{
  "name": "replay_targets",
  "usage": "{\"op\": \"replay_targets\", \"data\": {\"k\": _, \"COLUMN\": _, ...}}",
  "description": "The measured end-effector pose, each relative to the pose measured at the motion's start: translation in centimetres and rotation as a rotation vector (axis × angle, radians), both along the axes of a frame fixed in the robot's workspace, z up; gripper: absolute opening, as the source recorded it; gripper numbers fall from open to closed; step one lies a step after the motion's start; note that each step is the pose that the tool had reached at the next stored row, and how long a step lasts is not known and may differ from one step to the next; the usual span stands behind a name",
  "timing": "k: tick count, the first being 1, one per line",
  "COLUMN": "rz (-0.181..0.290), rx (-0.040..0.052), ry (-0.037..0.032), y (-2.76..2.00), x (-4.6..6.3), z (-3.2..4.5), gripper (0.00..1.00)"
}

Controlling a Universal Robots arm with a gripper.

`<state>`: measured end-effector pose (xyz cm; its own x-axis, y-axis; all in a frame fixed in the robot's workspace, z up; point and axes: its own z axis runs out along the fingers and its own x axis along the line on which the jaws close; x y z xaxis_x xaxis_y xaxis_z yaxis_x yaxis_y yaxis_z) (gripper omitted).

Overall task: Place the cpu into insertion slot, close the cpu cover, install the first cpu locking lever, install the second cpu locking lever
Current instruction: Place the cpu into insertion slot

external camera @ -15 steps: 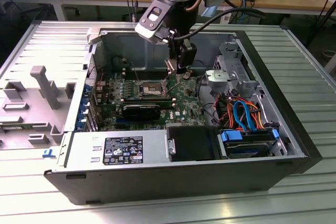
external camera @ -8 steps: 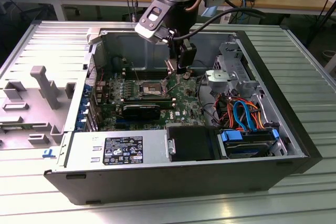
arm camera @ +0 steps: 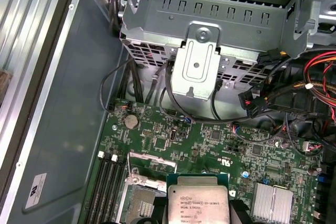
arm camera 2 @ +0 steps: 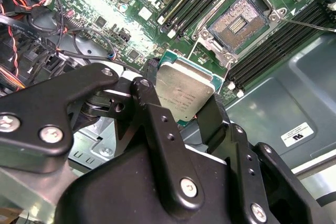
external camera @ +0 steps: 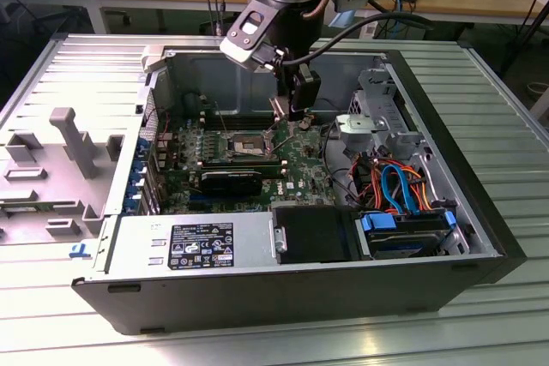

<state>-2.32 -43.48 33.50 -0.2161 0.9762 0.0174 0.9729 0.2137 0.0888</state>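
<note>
My gripper (external camera: 296,119) hangs inside the open computer case, shut on the cpu (arm camera 2: 184,90), a flat square chip with a silvery face and green edge. Black fingers (arm camera 2: 149,95) clamp two opposite edges of the chip. In the first wrist view the cpu (arm camera: 198,203) hovers over the green board. The insertion slot (arm camera 2: 237,20) lies bare, dark in the centre with a metal rim, a short way from the chip. In the exterior view the slot (external camera: 247,143) is towards that view's left of the gripper. The cpu cover (arm camera: 148,170), a thin silvery frame, appears raised at the slot's edge.
Long black memory slots (arm camera 2: 273,45) flank the socket. A black fan shroud (external camera: 232,182) sits on the board's near side. A metal drive cage (arm camera: 210,30) and bundled cables (external camera: 390,182) fill the exterior view's right. The power supply (external camera: 193,242) lines the case's near wall.
</note>
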Motion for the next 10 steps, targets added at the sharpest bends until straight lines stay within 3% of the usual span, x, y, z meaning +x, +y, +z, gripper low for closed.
{"op": "replay_targets", "data": {"k": 10, "rz": -0.005, "rx": 0.0000, "ry": 0.0000, "y": 0.00, "x": 0.00, "z": -0.01, "gripper": 0.55}}
